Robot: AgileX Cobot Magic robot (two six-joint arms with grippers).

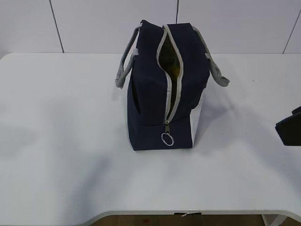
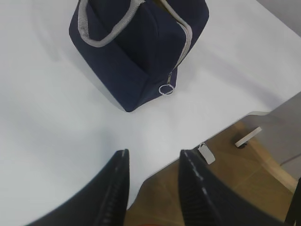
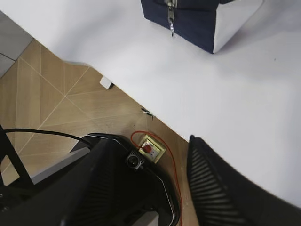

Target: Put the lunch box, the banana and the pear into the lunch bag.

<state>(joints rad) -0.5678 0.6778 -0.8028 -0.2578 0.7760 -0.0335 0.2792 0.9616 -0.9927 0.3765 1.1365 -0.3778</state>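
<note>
Item: boxy navy-blue fabric lunch bag (image 1: 162, 89) with grey zipper and handles, standing mid-table, zipper parted along the top; yellow shows inside, identity unclear.

Left gripper (image 2: 153, 188): jaws parted, nothing between them; bag lies ahead and slightly left, well apart.

Right gripper (image 3: 157, 183): jaws parted, empty; bag's ring-pull end lies far ahead.

Bag's long axis runs toward both grippers. Neither arm judged clearly nearer.

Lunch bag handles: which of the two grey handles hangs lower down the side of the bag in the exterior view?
The handle on the left of the lunch bag droops further down its navy side; the right handle stops higher.
</note>
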